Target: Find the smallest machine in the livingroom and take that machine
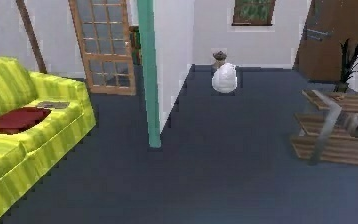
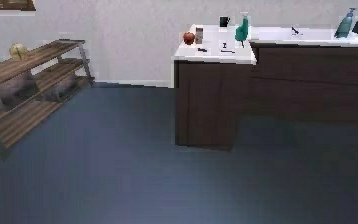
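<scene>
A yellow-green striped sofa stands at the forward view's left, with a dark red cushion and a flat grey thing lying on its seat. A wooden shelf unit stands at the forward view's right and again at the arm side view's left as a wooden shelf unit, with a small pale round thing on its top board. None of these blobs can be told as a machine.
A teal-edged white wall end juts out mid-room, a glazed wooden door behind it. A white round vase stands by the far wall. A dark counter carries a red apple, bottles and small items. Dark blue floor lies between.
</scene>
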